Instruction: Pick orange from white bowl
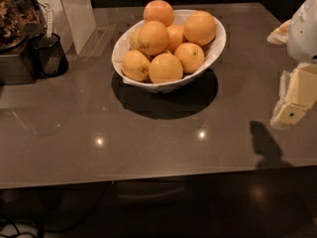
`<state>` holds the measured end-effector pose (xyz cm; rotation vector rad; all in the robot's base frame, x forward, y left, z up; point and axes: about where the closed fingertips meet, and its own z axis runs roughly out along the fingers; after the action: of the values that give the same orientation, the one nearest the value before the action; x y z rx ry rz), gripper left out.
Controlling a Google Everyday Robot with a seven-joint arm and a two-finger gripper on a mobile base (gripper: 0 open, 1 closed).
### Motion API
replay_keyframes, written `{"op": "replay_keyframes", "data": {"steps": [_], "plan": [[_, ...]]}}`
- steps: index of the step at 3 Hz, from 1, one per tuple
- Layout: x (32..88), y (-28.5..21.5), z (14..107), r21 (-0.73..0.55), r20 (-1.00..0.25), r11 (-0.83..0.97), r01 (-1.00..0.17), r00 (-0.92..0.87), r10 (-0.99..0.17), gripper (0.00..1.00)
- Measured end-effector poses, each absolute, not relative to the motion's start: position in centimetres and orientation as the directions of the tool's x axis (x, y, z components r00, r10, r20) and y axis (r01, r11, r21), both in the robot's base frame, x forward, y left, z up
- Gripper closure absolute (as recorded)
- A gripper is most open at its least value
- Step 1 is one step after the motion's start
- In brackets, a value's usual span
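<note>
- Gripper: pale yellow pincer at the far right edge, hanging above the glossy grey tabletop. It is tipped down and to the left.
- It is fully parted. Nothing visibly in its grasp.
- White arm housing sits directly above the pincer, entering from the right and cut off by the edge.
- Gripper's dark shadow falls on the table just below and left of it.
- Gripper is well apart from the wide, shallow, glossy white bowl, which stands centre-back on the table, to its left.
- Big round orange: in the bowl, top right of the pile, resting on the fruit under it and by the right rim. It is round, so no long axis or heading is readable.
- About seven other oranges are heaped with it.
- Small black cup stands far left, well apart from the bowl.
</note>
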<state>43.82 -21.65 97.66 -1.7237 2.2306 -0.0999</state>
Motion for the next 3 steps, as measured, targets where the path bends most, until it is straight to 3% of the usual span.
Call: {"op": "replay_keyframes", "data": {"steps": [2,3], "plan": [[46.2,-20.5,98.4,-0.245,-0.251,0.197,-0.949,-0.134,-0.959,0.00],[49.9,-17.0,99.9,-0.243,-0.359,0.071,-0.967,0.022,-0.933,0.00]]}}
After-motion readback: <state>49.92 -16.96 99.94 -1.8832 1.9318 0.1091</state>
